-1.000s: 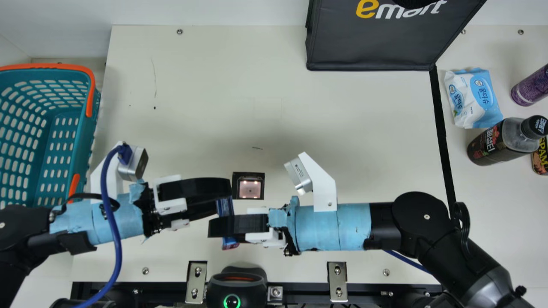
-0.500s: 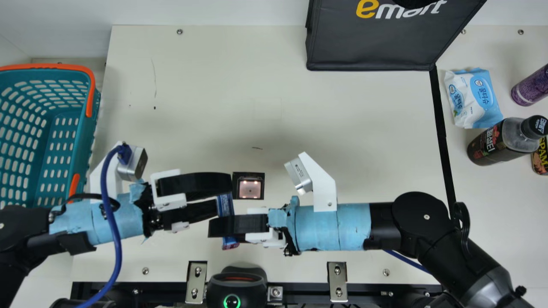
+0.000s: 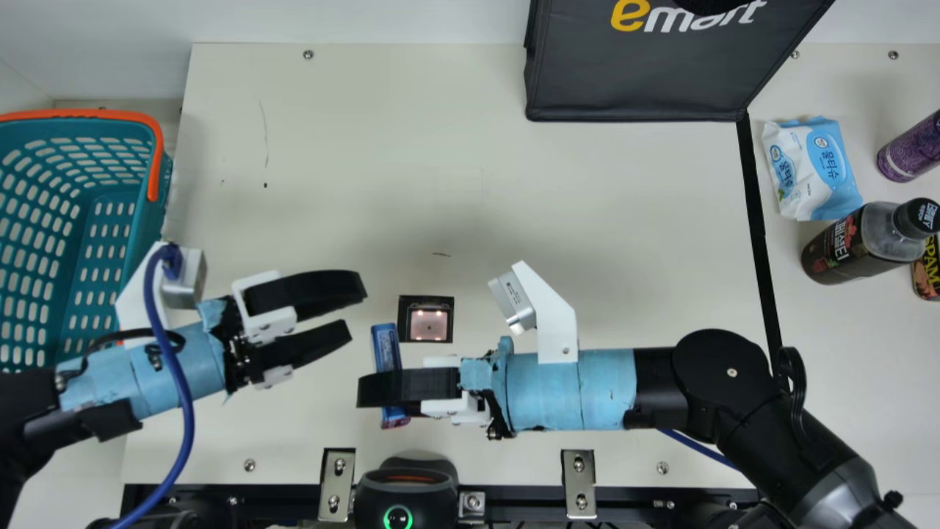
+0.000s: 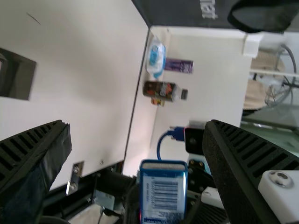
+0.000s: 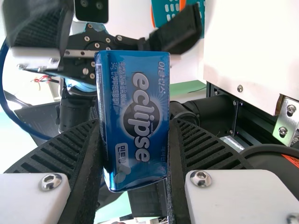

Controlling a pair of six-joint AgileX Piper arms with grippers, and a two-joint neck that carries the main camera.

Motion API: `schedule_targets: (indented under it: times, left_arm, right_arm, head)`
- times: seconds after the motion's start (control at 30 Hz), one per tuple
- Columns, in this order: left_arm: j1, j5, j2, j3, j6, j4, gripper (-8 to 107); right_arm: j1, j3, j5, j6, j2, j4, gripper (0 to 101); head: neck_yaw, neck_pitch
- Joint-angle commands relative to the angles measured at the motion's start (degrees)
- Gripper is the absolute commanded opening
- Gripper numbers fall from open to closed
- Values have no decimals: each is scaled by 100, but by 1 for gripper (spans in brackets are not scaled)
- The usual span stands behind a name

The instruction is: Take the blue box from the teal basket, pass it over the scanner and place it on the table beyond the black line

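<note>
The right gripper [image 3: 389, 389] is shut on the blue box [image 3: 386, 349], left of and below the scanner window [image 3: 429, 324] in the main view. The left gripper [image 3: 358, 310] stands open and empty, left of the box. In the left wrist view, the left gripper [image 4: 138, 140] has its fingers wide apart, with the blue box [image 4: 163, 191] showing its barcode side beyond them. In the right wrist view, the right gripper [image 5: 135, 154] pinches the blue box [image 5: 134, 112] between both fingers. The teal basket [image 3: 158, 213] is at the far left; the black line [image 3: 756, 220] runs down the right side.
Past the black line lie a wipes pack [image 3: 811, 169], a dark bottle [image 3: 859, 242], a purple can [image 3: 910, 150] and a yellow-lettered can [image 3: 927, 272]. A black bag [image 3: 639, 81] stands at the back. A black hand scanner [image 3: 406, 492] sits at the front edge.
My left gripper has opened, let go of the blue box and drawn back to the left. The right gripper has kept still with the box in its fingers.
</note>
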State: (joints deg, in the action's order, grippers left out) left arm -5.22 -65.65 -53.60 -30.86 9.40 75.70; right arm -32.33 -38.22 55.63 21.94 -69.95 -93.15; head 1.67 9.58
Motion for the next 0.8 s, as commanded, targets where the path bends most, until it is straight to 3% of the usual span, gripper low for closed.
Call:
schedule_targets:
  times: [0.0,0.33,0.57,0.77]
  left_arm:
    - [-305,45,86,-95,-134,-417,90]
    - [-772,244,568,-1078,-900,-2975,90]
    - [-213,173,776,-1866,-1467,-5066,90]
    - [510,95,795,-2336,-1971,-6335,90]
  right_arm:
    - [0,0,0,0,0,0,0]
    - [0,0,0,0,0,0,0]
    - [0,0,0,0,0,0,0]
    - [0,0,0,0,0,0,0]
  head:
    - [-9,-166]
    - [-9,-166]
    - [-9,-166]
    - [-9,-166]
